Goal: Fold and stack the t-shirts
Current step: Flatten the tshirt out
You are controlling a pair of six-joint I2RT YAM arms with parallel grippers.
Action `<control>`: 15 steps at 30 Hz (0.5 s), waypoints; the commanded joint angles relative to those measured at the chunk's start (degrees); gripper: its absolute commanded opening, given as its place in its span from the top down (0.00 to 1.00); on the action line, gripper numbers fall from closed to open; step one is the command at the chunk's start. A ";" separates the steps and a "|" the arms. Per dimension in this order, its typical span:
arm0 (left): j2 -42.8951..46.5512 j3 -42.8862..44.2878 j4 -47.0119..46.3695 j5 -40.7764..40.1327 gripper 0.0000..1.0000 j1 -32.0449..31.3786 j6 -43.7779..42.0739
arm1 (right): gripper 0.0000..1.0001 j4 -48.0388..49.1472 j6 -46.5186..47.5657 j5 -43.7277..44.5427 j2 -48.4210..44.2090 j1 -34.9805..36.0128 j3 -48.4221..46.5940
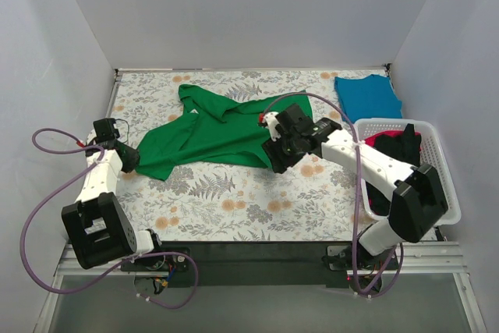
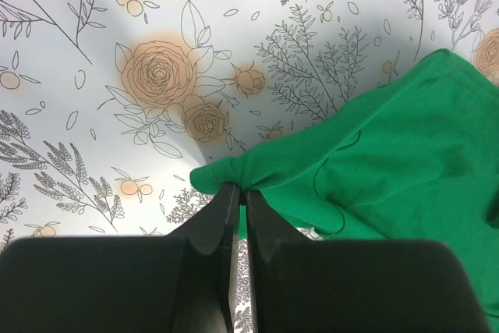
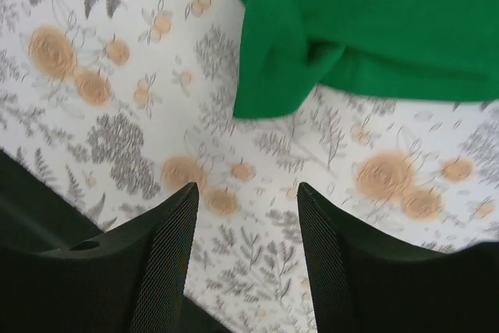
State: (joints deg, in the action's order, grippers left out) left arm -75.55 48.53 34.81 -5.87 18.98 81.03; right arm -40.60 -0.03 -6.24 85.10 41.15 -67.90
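Observation:
A bright green t-shirt point(image 1: 210, 134) lies spread and rumpled across the middle of the floral table. My left gripper point(image 1: 131, 158) is shut on its lower-left edge; the left wrist view shows the green t-shirt point(image 2: 390, 169) pinched between the black fingertips point(image 2: 225, 196). My right gripper point(image 1: 277, 160) hovers at the shirt's lower-right edge, open with nothing between its fingers. In the right wrist view the green t-shirt point(image 3: 374, 29) lies beyond the right gripper point(image 3: 247, 189). A teal-blue t-shirt point(image 1: 369, 97) lies folded at the back right. Red-pink point(image 1: 380, 139) and black point(image 1: 401, 147) t-shirts sit in the basket.
A white slotted plastic basket point(image 1: 440, 169) stands at the right edge of the table, beside the right arm. White walls enclose the table on three sides. Purple cables loop from both arms.

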 commanded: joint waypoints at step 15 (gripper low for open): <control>3.83 0.77 0.79 -1.34 1.00 -0.35 -0.18 | 0.54 6.59 4.86 24.95 15.80 9.92 -6.81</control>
State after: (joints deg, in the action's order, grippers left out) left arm -74.37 48.51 34.89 -6.00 18.72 80.99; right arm -34.83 4.45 11.94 102.45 50.63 -75.59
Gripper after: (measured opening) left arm 0.022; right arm 0.493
